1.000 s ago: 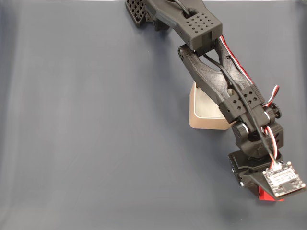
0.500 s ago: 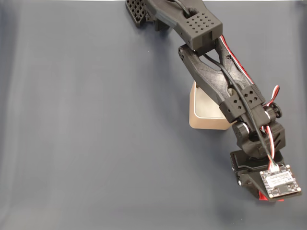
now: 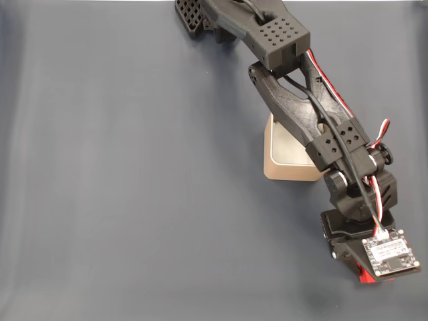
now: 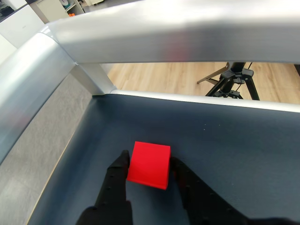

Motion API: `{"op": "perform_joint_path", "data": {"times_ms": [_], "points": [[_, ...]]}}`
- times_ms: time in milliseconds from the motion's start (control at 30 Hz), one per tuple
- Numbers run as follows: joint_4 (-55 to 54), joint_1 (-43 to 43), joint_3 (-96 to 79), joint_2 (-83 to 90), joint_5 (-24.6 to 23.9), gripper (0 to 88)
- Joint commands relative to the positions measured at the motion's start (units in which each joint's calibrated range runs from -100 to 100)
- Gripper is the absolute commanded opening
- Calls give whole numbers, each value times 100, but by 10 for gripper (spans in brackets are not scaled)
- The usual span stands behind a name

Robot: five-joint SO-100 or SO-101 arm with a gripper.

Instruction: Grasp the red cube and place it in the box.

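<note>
hand (image 4: 149, 165) pinching red cube (image 4: 149, 164) on dark mat; box (image 3: 284, 157) well apart.

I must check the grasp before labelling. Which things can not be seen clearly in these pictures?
- Cube, fixed view: mostly covered by the arm's wrist board.
- Box, fixed view: right part and inside hidden under the arm.
- Gripper, wrist view: fingers flank the cube; contact and lower faces hidden, base cut by the bottom edge.
</note>
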State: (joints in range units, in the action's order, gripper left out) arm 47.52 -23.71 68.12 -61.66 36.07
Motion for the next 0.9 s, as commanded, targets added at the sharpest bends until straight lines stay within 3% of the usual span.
{"op": "perform_joint_path", "data": {"times_ms": [0,867], "points": [[36,-4,179,199,88,198],[447,-4,-276,562,376,97]]}}
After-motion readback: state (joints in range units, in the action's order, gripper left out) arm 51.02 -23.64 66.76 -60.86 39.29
